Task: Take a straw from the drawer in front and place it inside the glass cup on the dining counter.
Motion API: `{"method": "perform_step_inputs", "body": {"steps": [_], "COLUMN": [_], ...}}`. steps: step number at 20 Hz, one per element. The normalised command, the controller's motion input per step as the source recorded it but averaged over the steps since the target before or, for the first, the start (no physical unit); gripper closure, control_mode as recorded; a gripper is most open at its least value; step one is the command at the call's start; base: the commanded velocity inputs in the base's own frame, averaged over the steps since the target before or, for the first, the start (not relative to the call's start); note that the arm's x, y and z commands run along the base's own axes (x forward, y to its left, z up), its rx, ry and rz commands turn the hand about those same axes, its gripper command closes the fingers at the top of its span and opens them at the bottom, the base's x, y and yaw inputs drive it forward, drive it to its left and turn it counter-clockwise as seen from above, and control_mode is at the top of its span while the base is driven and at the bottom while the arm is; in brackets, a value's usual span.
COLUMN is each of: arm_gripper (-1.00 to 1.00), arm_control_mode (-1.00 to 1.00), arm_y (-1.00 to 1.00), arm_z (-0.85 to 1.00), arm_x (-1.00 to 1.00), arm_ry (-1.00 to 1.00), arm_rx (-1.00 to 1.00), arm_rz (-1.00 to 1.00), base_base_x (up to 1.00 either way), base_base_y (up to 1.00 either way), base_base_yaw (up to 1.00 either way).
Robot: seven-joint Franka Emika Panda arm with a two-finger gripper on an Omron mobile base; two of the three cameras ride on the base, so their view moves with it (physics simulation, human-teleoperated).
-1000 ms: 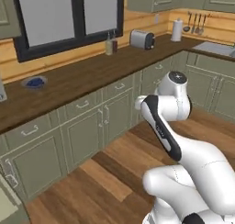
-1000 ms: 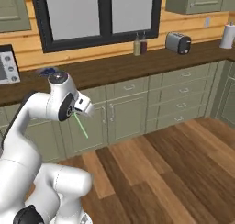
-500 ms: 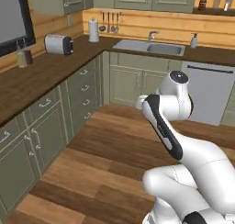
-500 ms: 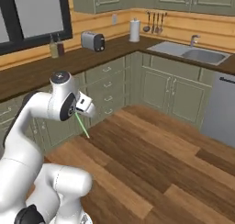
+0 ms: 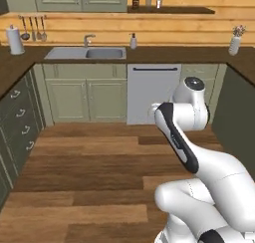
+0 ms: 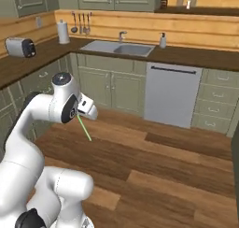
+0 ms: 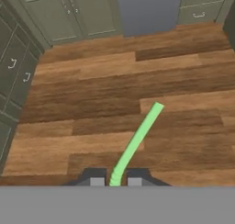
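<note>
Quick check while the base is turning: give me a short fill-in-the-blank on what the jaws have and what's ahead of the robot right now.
1. The gripper has its jaws shut on the light-green ____.
2. In the hand view, the straw hangs over the wooden ____.
3. On the counter ahead, the soap dispenser stands to the right of the ____.

Missing words: straw; floor; sink

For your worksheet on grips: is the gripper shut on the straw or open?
Shut on the straw: the gripper has its fingertips pinching the ribbed end, the rest pointing out over the floor.
</note>
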Motion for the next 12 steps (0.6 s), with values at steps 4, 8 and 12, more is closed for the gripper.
{"method": "perform_step_inputs", "body": {"steps": [4,8,12], "arm_gripper": [1.00,1.00,1.00], "arm_control_mode": [1.00,1.00,1.00], "arm_y": [0.00,0.00,0.00], "arm_z": [0.00,0.00,0.00], "arm_x": [0.00,0.00,0.00], "arm_ry": [0.00,0.00,0.00], "arm_rx": [0.00,0.00,0.00], "arm_rz": [0.00,0.00,0.00], "base_base_x": [0.06,0.03,-0.25], "base_base_y": [-0.25,-0.16,-0.20], "base_base_yaw": [-0.58,-0.53,-0.41]}}
